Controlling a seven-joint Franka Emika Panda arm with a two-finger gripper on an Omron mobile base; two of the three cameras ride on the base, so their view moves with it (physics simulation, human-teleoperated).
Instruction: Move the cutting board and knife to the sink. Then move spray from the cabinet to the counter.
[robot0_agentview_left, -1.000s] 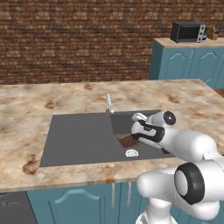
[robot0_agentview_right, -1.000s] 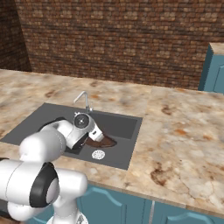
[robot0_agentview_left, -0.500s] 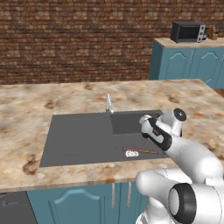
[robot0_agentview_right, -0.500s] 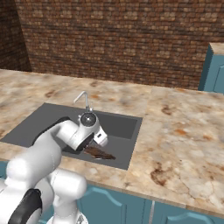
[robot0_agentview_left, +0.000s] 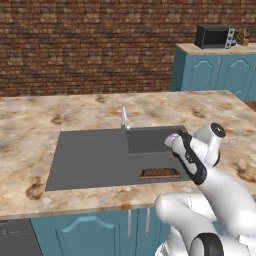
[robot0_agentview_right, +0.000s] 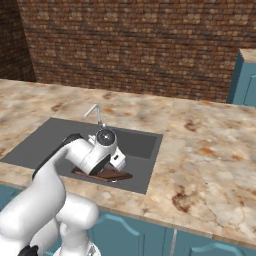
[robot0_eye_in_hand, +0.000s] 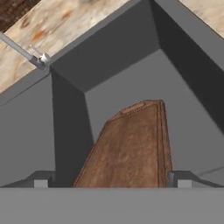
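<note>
Sink: dark grey basin set in the worktop, tap at its back edge, deeper bowl at its right end.
Board: lies in the right bowl by the front wall; in the right base view it rests low, its far end under the wrist; in the hand view it runs away from the camera along the bowl floor, far end looking slightly raised against the bowl, though I cannot tell for sure.
Jaws: wide apart, one tip to each side of the board's near end, gripping nothing that I can see.
Arm: wrist sits above the bowl's right part, hand pointing down into it.
Just changed: a second ago the board hangs at the hand over the drain; half a second ago it is lower and tilted; now it lies released and the drain is covered from sight.
Meaning: board part looks done, judging by how it lies.
Knife: not in sight here, so I judge it the next thing to fetch.
Spray, cabinet: a later step.
Versus earlier frame: elbow swung further right and lower, hand drawn back toward the right rim.
</note>
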